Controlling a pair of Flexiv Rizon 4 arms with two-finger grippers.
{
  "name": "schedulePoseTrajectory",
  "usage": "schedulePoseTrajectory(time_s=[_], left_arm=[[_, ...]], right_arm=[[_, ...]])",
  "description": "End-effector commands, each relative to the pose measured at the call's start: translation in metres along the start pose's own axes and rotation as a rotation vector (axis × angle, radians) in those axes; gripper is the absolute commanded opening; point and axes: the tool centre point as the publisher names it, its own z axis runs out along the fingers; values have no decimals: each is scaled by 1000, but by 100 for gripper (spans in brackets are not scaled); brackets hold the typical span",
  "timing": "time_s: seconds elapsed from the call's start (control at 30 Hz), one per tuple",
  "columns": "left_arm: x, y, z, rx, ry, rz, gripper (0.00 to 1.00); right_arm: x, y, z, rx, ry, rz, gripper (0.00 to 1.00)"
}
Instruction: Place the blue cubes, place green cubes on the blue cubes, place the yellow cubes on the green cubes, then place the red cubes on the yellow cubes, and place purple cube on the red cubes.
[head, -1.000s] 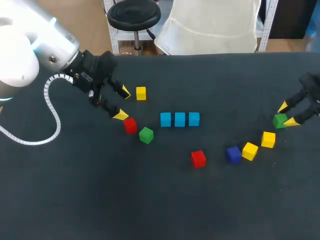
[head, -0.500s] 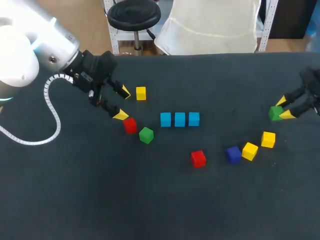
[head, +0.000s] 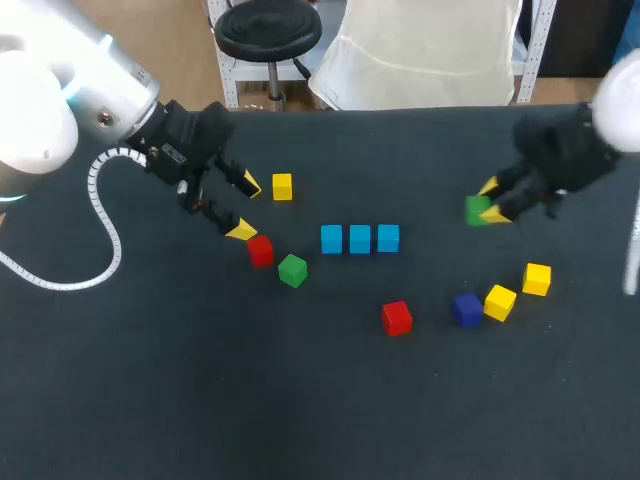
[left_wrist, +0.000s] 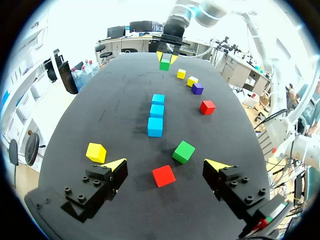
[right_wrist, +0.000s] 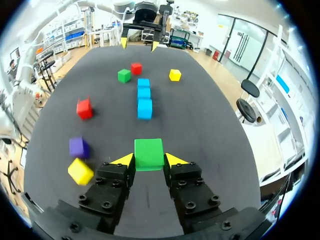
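My right gripper is shut on a green cube, held above the table to the right of three blue cubes lying in a row. My left gripper hangs open at the left, over a red cube. A second green cube lies just beyond that red cube. One yellow cube sits beside the left gripper. A second red cube, a purple cube and two yellow cubes lie at the front right.
Dark cloth covers the table. The left arm's white cable loop hangs over the table's left side.
The right gripper closed on the green cube at the far right, lifted it, and carried it left toward the blue row. The left arm has stayed still.
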Motion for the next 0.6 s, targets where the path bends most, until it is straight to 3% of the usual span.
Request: schedulePoseTrajectory(time_s=[0.03,0.6], left_arm=[[1,0,0,-1,-3,3,100],[1,0,0,-1,-3,3,100]], right_arm=[[-24,0,9,-3,74,8,0],[-82,12,71,2,19,56,0]])
